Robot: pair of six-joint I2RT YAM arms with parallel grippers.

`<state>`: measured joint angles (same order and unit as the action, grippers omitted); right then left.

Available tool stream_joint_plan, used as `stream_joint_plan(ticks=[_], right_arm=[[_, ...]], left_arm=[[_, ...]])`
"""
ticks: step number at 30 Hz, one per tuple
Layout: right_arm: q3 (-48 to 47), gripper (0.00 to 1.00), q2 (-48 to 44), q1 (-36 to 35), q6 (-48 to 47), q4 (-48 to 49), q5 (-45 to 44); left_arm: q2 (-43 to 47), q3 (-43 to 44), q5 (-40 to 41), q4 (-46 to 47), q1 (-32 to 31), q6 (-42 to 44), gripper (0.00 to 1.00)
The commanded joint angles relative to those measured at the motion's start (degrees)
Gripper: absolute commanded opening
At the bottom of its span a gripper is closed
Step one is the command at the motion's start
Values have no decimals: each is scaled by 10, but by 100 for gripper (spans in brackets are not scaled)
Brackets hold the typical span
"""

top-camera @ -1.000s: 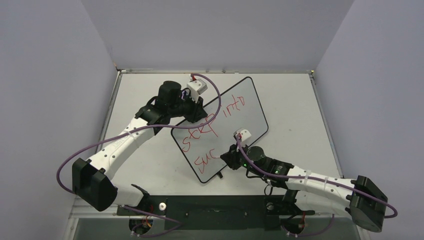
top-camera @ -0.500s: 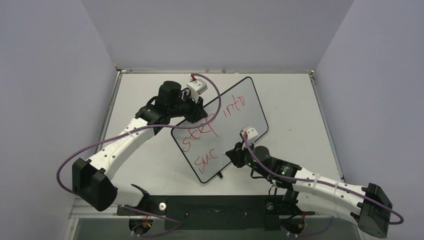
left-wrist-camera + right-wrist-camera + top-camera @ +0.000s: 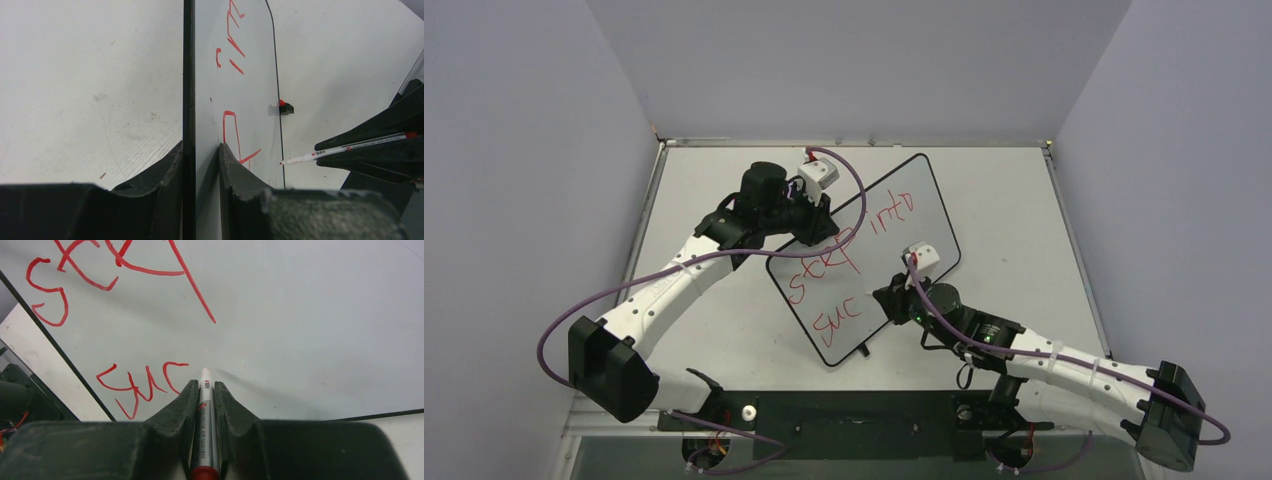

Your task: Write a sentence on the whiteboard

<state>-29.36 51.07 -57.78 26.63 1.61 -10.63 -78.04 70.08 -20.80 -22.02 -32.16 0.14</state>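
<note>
Whiteboard [image 3: 894, 240] edge pinched by extended left gripper [image 3: 200, 147]; right gripper [image 3: 205, 385], angled down, clamps marker [image 3: 204, 440].

Both arms wear smooth white shells over their long links, the left arm [image 3: 659, 290] and the right arm [image 3: 1064, 370] alike, with round black joints between them and a bulky black housing [image 3: 609, 370] at the thick end of each. A purple cable [image 3: 549, 335] loops loosely along each one. Near each wrist sits a small white camera box [image 3: 820, 176] with a touch of red. Green lights [image 3: 914, 318] glow on a black joint of the right arm. The jaws are matte black, wedge-shaped and slightly rough at the edges.
</note>
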Motion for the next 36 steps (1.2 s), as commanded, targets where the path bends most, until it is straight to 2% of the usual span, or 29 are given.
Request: stream_joint_plan(ticks=[1,16,36], right_arm=[[-23,0,5,4,-5,13,-23],[-19,0,22,19,1,43,-31],[-17,0,68,24,5,89,16]], left_arm=[[5,6,26,48,-4,42,0],[6,6,24,48,-4,42,0],[4,7,24,48,-4,42,0]])
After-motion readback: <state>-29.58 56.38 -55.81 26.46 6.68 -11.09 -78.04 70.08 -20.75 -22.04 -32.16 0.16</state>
